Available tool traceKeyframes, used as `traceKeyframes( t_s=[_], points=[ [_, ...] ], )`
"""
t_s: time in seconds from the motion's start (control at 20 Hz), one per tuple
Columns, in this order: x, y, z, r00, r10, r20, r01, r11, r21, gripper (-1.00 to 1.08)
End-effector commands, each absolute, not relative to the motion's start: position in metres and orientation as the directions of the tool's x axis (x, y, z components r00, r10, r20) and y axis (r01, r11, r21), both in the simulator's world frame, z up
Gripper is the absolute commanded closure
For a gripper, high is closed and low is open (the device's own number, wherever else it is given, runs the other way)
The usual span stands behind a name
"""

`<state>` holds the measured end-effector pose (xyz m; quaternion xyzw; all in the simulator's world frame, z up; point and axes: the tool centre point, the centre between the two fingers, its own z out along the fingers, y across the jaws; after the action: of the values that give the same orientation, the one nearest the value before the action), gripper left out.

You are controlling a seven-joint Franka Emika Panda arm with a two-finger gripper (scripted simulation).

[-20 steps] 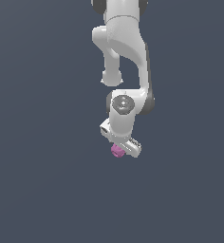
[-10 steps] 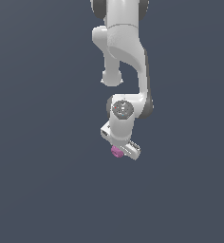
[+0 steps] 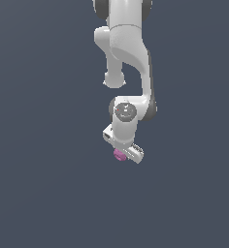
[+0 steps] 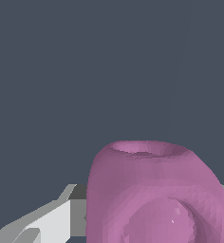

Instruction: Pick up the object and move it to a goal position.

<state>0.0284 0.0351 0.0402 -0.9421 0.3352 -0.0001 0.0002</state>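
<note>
The object (image 3: 118, 154) is a small pink-purple lump that shows just under the white gripper hand in the exterior view. My gripper (image 3: 122, 155) points down over it, and the fingertips are hidden by the hand. In the wrist view the object (image 4: 154, 190) fills the space between the fingers. One grey-white finger (image 4: 50, 220) sits against its side, and only a sliver of the other shows at the far edge. The jaws stand closed on the lump.
The white arm (image 3: 128, 53) comes down from the top of the exterior view. A plain dark grey-blue surface (image 3: 48, 193) lies all around it. No goal marker shows.
The wrist joint sank slightly in the exterior view a second ago, then held still. The object stays in the same place under the gripper.
</note>
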Motion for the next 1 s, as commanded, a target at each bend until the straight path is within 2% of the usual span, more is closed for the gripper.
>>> traceKeyframes(
  t_s=[0.0,0.4,0.95],
  points=[
    [0.03,0.036,0.042,0.775,-0.632,0.0,-0.632,-0.775,-0.001,1.08],
    [0.045,0.05,0.069,0.775,-0.632,0.001,-0.632,-0.775,0.0,1.08],
    [0.086,0.087,0.135,0.775,-0.632,0.001,-0.632,-0.775,0.0,1.08]
  ],
)
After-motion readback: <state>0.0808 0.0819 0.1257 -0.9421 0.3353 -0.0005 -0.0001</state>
